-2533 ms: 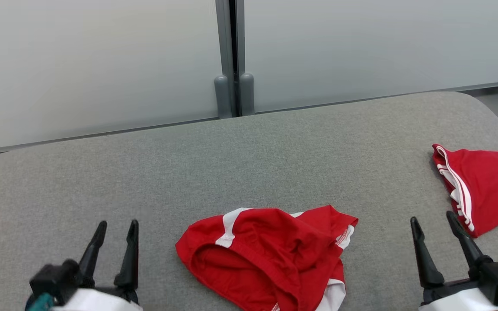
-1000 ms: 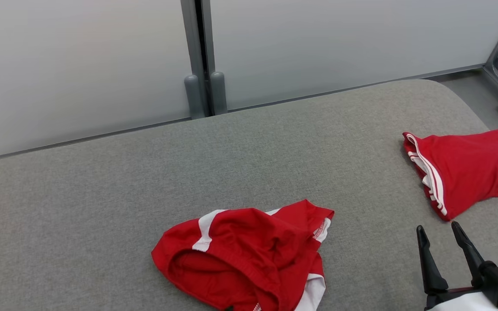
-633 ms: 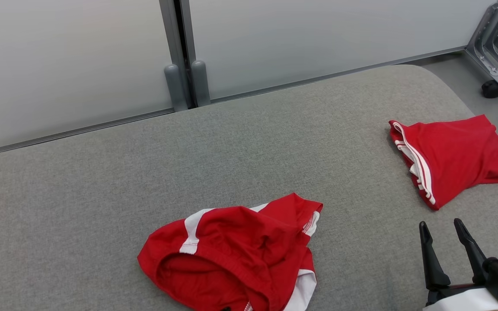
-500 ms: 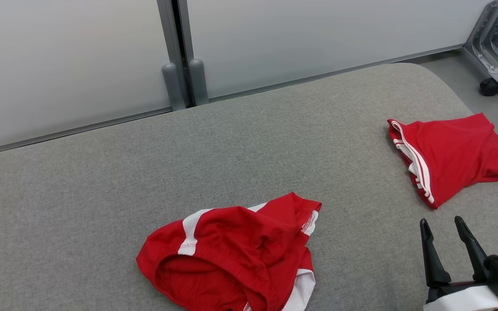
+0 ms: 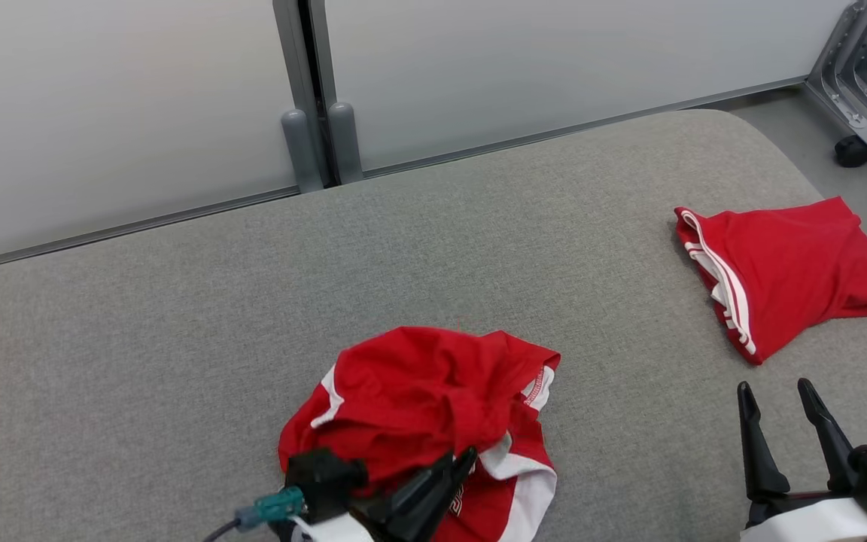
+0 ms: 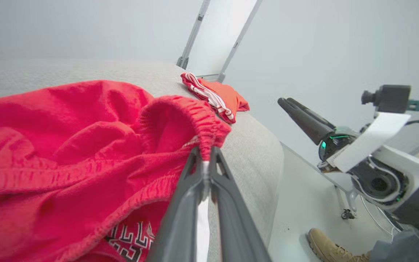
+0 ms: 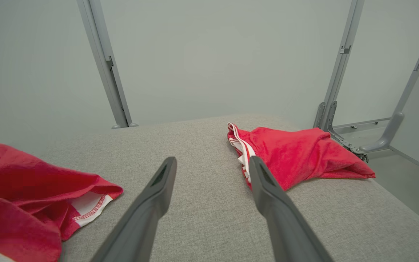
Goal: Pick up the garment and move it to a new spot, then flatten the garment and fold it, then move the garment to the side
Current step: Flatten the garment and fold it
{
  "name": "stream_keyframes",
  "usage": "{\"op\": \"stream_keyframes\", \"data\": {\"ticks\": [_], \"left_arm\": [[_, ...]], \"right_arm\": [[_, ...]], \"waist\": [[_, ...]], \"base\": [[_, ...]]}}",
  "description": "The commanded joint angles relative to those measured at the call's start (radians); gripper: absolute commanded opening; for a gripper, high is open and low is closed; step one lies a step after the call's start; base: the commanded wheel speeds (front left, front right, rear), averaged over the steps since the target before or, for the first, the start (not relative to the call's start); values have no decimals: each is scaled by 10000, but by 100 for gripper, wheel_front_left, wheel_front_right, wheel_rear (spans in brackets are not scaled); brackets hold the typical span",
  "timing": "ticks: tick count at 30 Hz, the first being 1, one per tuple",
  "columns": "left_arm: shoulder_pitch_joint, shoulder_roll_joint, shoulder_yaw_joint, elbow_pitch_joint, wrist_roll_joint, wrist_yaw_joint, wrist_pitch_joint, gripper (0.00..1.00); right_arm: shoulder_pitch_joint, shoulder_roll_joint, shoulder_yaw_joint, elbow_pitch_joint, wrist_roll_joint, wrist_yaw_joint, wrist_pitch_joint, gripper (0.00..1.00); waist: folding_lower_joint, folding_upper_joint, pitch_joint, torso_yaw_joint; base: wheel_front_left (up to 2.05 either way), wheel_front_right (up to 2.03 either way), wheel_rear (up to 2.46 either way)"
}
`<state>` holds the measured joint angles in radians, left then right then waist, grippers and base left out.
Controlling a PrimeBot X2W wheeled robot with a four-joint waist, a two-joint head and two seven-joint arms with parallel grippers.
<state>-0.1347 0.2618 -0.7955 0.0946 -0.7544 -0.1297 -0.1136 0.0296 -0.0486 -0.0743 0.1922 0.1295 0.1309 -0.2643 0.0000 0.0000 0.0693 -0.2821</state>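
Garment [image 5: 433, 391] waistband pinched between left gripper [image 6: 205, 154] fingertips

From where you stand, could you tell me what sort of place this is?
Probably a robot test cell: a grey padded table, frosted partition panels on metal posts, and a castered metal frame.

The garment [image 5: 418, 380] runs off the bottom edge; its lettering [image 6: 131, 236] is partly hidden.

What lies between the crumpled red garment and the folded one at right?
Just bare grey surface; the head view shows that stretch.
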Motion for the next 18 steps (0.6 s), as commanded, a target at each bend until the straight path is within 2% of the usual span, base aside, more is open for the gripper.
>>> {"op": "stream_keyframes", "data": {"ticks": [1, 7, 18], "left_arm": [[-288, 72, 215, -252, -185, 21, 96, 0], [-754, 84, 1009, -858, -810, 432, 316, 0], [-1399, 1124, 2603, -2197, -877, 1815, 826, 0]], "right_arm": [[-90, -43, 22, 25, 87, -2, 1, 100], [-109, -45, 92, 46, 148, -2, 1, 100], [-4, -46, -108, 98, 165, -2, 1, 100]], "waist": [[0, 0, -25, 11], [0, 0, -63, -23], [0, 0, -154, -42]], "base": [[0, 0, 0], [0, 0, 0], [0, 0, 0]]}}
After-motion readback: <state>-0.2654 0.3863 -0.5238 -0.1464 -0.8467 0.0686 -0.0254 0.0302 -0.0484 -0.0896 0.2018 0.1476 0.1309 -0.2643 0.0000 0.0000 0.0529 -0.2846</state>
